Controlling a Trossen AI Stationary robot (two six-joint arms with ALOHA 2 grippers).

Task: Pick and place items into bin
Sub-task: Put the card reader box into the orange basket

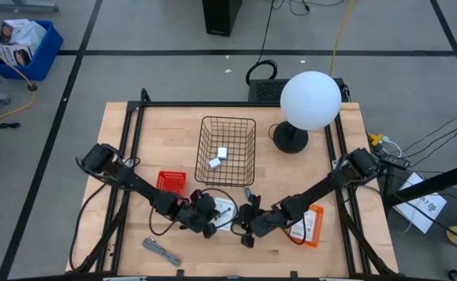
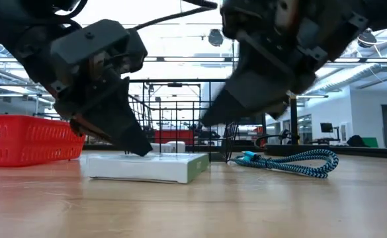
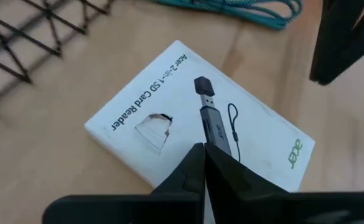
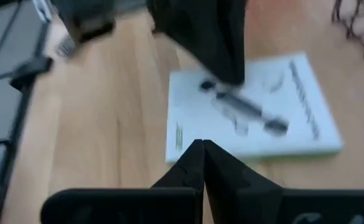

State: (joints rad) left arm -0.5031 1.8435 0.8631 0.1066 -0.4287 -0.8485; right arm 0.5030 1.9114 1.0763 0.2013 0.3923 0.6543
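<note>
Overhead, the high view looks straight down, far enough to take in the whole table (image 1: 306, 187) and floor around it. The low view sits at tabletop height, facing level across toward the room, very close to the white card-reader box (image 2: 147, 166). Both wrist views hang just above that same box (image 3: 200, 118) (image 4: 250, 109), looking at it from opposite sides.

Matt cardboard packet (image 3: 194, 124), wooden table (image 3: 57, 174)
</note>
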